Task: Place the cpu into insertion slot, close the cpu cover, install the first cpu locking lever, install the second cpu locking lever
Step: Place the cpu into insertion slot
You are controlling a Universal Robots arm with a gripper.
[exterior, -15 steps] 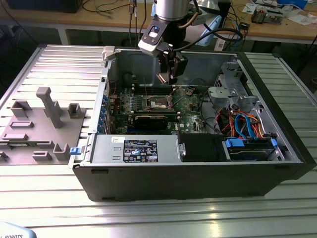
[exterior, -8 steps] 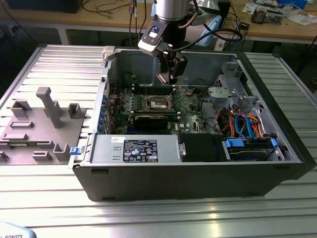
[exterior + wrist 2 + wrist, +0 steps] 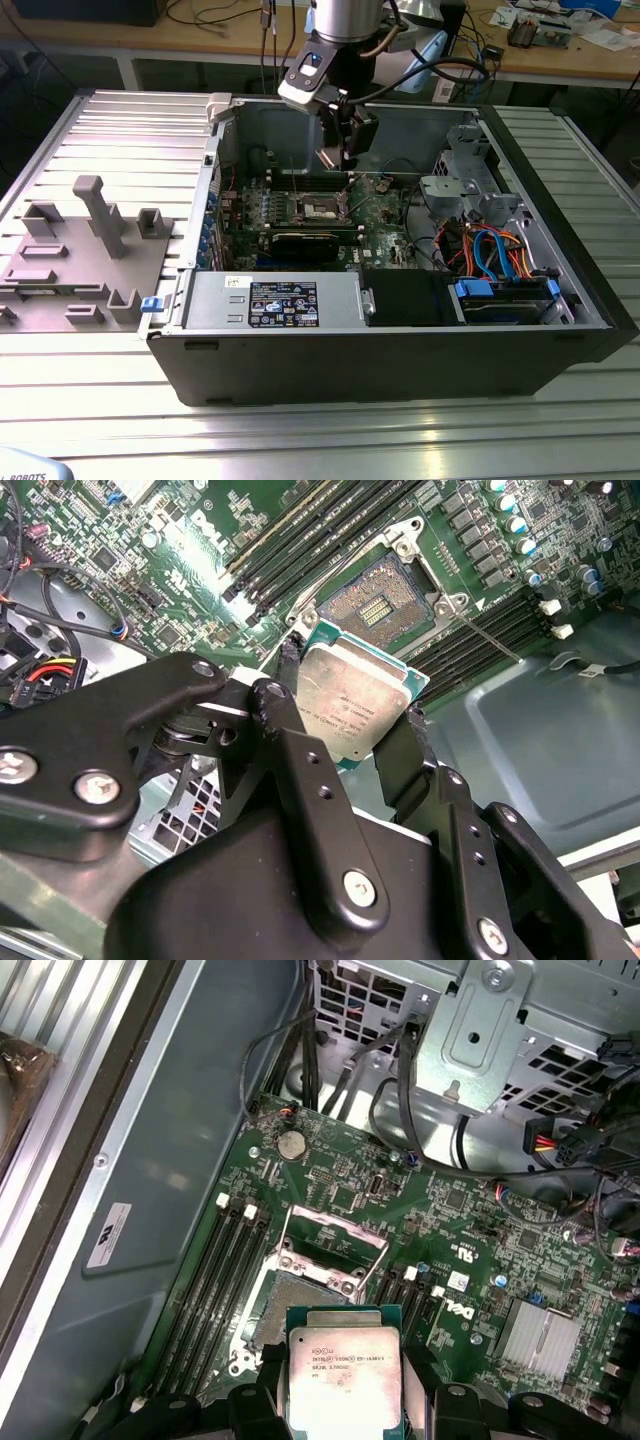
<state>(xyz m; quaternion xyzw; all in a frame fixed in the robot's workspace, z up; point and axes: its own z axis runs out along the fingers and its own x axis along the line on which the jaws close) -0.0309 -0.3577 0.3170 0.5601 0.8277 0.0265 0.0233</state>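
You are holding the chip (image 3: 360, 695) in the air just above the motherboard (image 3: 180, 570), close by the open socket (image 3: 375, 605) and not yet seated in it. The gripper (image 3: 346, 708) is pinching it by two opposite edges, with the metal face turned toward the wrist cameras. I am judging it light, thin and stiff, with a smooth lid that could be slipping under a loose pinch and an underside too delicate to touch, so the edges are looking like the right hold. The second wrist view is giving you the socket's bare contact field and the fingers (image 3: 400, 760) on the chip's rim. The first wrist view is adding the cover (image 3: 335, 1250), standing tilted up off the socket. The exterior view is placing everything inside the computer case (image 3: 400, 350), toward its far wall, with a grey fixture (image 3: 90, 250) lying well apart at the exterior view's left.
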